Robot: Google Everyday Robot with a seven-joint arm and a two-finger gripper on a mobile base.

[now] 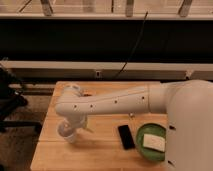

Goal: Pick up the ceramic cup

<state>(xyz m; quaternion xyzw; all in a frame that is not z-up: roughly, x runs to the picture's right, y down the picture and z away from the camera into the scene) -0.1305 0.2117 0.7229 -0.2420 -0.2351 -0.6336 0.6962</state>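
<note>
The ceramic cup [67, 132] is a small pale cup standing on the wooden table [95, 150] near its left side. My white arm reaches across the table from the right. Its wrist bends down at the left end, and the gripper [76, 123] hangs right above and against the cup's right side. The arm hides most of the gripper. I cannot tell whether it touches the cup.
A black phone [126, 136] lies flat right of centre. A green plate [145, 149] with a white piece [154, 142] on it sits at the front right. A dark chair [10, 102] stands off the table's left edge. A dark wall with a cable is behind.
</note>
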